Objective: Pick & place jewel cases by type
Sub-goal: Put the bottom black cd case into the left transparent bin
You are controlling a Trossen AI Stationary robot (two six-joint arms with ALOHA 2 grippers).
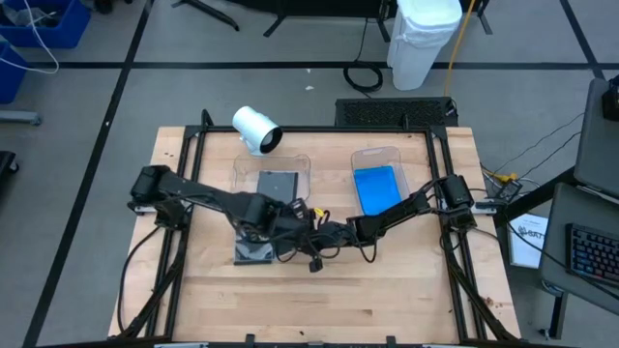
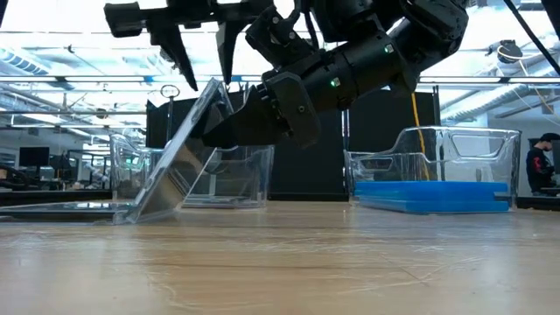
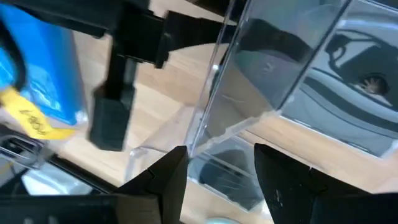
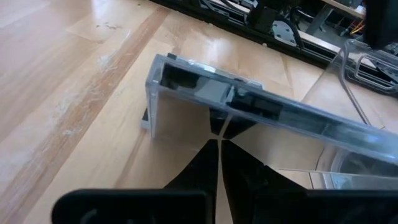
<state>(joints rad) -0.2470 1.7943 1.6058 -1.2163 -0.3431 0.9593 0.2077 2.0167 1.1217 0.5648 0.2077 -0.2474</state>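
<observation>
On pale wood, thin square clear-grey jewel case point(image 2: 175, 157), tilted.

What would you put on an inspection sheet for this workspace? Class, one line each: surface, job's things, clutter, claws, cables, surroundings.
Surface: wooden table, bare across the front.
Job's things: grey jewel case tilted up on one edge, front of the left tray; another grey case in the left clear tray; blue cases in the right clear tray.
Clutter: white cylinder lying at the table's back edge.
Claws: left claw open around the tilted case's upper edge; right claw shut, tips against the case's underside.
Cables: black cables at the wrists, mid-table.
Surroundings: white bin on the floor; person far off.
</observation>
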